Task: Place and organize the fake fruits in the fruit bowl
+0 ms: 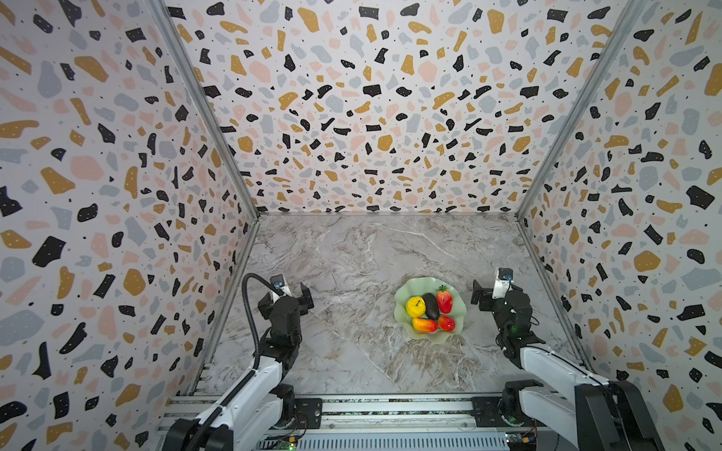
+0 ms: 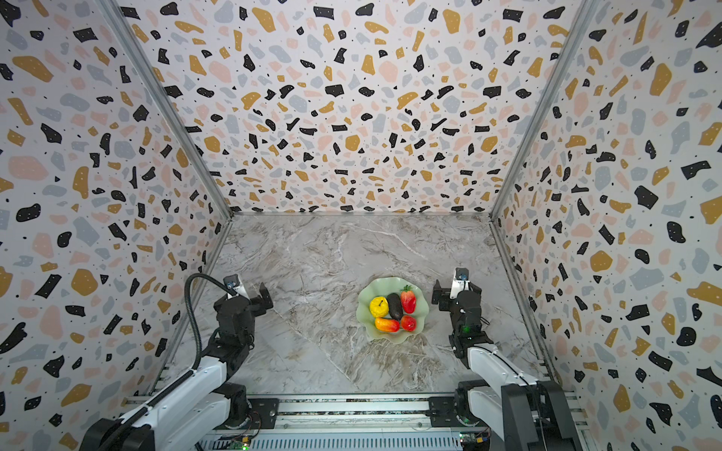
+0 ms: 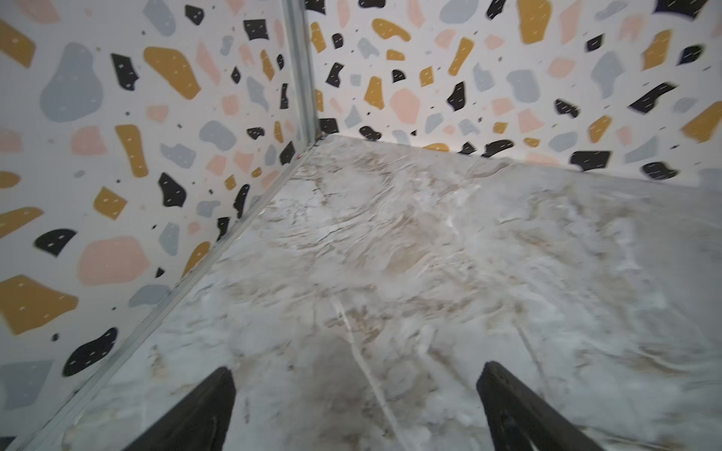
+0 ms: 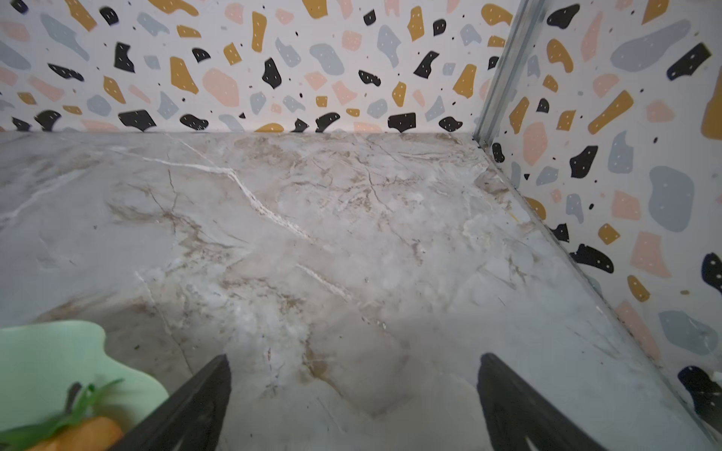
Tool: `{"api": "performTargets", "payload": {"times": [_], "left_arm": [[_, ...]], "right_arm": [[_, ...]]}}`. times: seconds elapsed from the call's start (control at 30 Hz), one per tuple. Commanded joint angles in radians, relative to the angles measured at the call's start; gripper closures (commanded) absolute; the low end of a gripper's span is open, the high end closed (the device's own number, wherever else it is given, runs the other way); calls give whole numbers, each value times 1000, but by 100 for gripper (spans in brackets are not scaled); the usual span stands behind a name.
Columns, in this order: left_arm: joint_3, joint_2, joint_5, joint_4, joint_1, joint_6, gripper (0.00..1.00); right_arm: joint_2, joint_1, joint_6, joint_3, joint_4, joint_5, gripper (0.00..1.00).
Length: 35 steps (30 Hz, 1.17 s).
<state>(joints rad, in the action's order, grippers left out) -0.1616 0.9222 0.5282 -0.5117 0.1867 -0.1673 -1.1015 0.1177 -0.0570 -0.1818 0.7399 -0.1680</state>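
The bench point(image 1: 351, 254) has a smooth marble-look top, grey-white with brown veins and a soft sheen. The fruit bowl point(image 1: 458, 312) looks like smooth pale-green plastic, faintly satin. The yellow fruit point(image 1: 415, 307), blackish fruit point(image 1: 431, 306), strawberry point(image 1: 444, 300), longer red-orange fruit point(image 1: 424, 325) and rounder red-orange fruit point(image 1: 446, 323) are glossy plastic. The walls point(image 1: 390, 117) carry a matt printed speckle pattern, joined by dull metal corner strips point(image 4: 510, 58). The right pincer point(image 4: 353, 356) has matt black fingers point(image 4: 187, 410).
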Motion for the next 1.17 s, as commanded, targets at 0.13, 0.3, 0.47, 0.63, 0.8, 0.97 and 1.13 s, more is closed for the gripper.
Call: {"api": "performTargets", "payload": {"times": [0.13,0.3,0.47,0.63,0.8,0.97,1.13], "left_arm": [[31,258,95,-559,-12,118,0],[-4,451,-1,-675,-24,139,0],[-5,474,-55,-678,-57,121,0],[0,478,-55,-698,-58,123,0],[5,474,-53,-703,-58,121,0],[4,473,-53,-697,-58,121,1],[4,472,-54,-697,-58,122,1]], "right_arm": [[-247,-1,38,35,505,-64,1],[-394,3,56,14,614,-43,1],[-389,-37,22,-17,515,6,1],[-389,-36,23,-12,529,4,1],[-385,-32,28,-7,536,-5,1],[-398,-26,30,-23,524,-10,1],[-386,-26,33,-12,529,-10,1]]}}
